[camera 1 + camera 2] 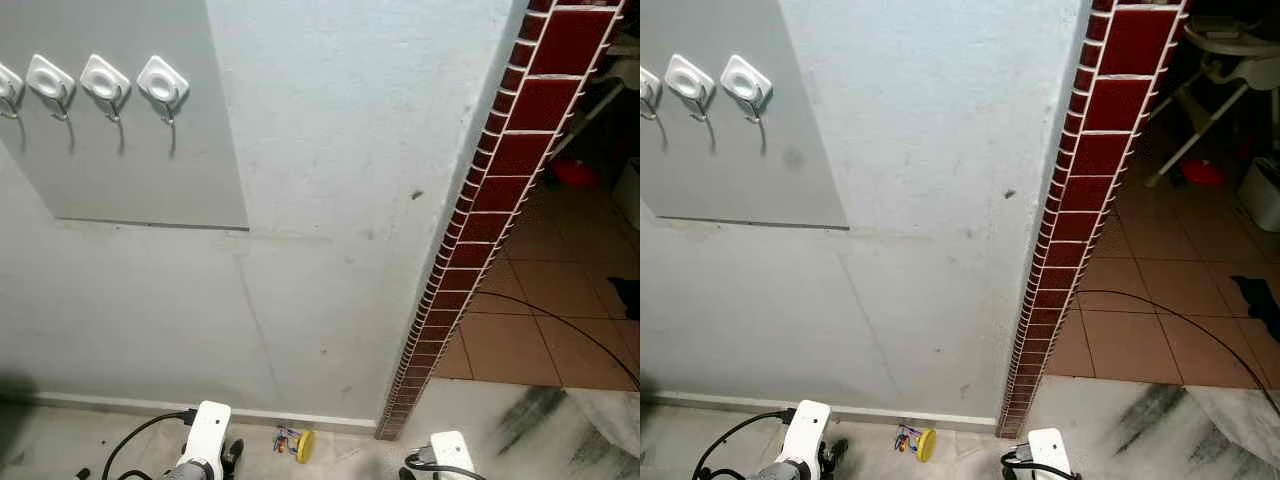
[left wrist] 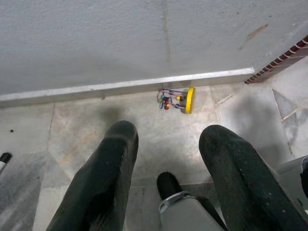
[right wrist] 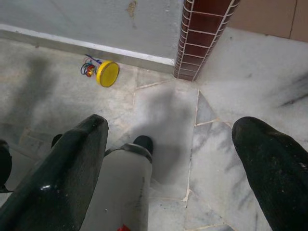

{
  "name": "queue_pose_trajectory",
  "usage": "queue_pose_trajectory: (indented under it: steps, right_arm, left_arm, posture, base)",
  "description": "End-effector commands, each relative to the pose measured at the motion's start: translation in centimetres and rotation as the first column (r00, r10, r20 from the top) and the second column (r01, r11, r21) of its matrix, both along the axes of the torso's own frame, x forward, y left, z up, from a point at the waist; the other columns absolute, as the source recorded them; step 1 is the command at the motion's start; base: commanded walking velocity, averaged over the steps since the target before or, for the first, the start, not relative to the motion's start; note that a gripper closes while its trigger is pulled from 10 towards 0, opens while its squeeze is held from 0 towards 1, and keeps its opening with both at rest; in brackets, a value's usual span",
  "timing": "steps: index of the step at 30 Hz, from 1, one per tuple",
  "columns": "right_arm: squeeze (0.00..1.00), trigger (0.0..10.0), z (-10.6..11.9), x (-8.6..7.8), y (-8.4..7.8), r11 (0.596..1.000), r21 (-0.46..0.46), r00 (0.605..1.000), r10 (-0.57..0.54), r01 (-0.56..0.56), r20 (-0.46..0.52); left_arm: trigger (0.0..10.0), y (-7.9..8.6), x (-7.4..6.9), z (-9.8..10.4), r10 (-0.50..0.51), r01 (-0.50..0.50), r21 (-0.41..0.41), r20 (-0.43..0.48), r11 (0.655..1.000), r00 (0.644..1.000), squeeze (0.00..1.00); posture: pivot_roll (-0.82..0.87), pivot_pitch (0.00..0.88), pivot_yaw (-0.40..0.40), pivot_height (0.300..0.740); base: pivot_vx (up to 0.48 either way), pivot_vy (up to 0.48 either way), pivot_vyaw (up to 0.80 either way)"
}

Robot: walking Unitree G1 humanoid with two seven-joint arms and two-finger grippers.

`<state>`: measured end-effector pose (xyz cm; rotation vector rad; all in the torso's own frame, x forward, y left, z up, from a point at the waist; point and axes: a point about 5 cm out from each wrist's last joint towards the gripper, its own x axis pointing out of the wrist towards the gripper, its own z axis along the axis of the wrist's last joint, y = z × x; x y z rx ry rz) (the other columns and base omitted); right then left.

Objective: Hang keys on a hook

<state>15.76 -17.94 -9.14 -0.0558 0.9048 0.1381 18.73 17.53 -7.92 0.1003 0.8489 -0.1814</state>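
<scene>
**Bead toy on the floor, hooks overhead**

A bead toy, with a yellow base, lies on the floor against the wall's skirting, just beside the red-tiled pillar (image 1: 500, 190). The hooks (image 1: 105, 85) sit high up the wall from the pillar's foot. Left gripper (image 2: 166, 144) and right gripper (image 3: 178, 144) both gape wide above the floor, empty.

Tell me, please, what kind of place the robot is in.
Probably a hallway or entry of a home: a row of wall hooks on a grey wall, a red tiled wall edge, and a bead toy on the stone floor.

Matt painted wall (image 1: 350, 200), glossy red brick tiles (image 1: 520, 150), shiny metal hooks (image 1: 162, 85), veined stone floor (image 3: 231, 159).
</scene>
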Motion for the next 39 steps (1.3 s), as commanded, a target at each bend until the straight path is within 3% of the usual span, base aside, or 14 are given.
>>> queue_pose_trajectory:
  steps: [1, 31, 36, 39]
  right_arm:
    - [0.0, 10.0, -0.15, -0.32, 0.16, 1.0, 0.01, 1.0, 0.006, -0.006, -0.012]
    - [0.0, 10.0, -0.23, -0.53, 0.05, 0.999, 0.0, 0.998, 0.05, -0.05, -0.029]
    - [0.0, 10.0, -0.21, -0.45, 0.08, 0.998, -0.003, 0.998, 0.056, -0.056, -0.027]
    - [0.0, 10.0, -0.2, -0.4, 0.12, 0.998, -0.002, 0.998, 0.057, -0.057, -0.028]
  left_arm:
    - [10.0, 0.22, -0.32, -0.13, 0.006, -0.006, 0.005, -0.005, 1.0, 1.0, 0.0]
    - [10.0, 0.38, -0.35, -0.13, -0.039, 0.04, 0.021, -0.015, 0.999, 0.999, 0.0]
    - [10.0, -0.19, -0.62, -0.25, -0.137, 0.138, 0.047, -0.019, 0.989, 0.99, 0.0]
    - [10.0, -0.25, -0.73, -0.35, -0.092, 0.092, 0.01, -0.03, 0.996, 0.995, 0.0]
  posture:
    - [-0.13, 0.0, 0.005, 0.74]
    - [-0.12, 0.0, 0.008, 0.74]
    - [-0.12, 0.0, 0.008, 0.74]
    - [-0.12, 0.0, 0.007, 0.74]
  base:
    - [0.0, 0.0, 0.0]
    - [0.0, 0.0, 0.75]
    - [0.0, 0.0, 0.8]
    - [0.0, 0.0, 0.8]
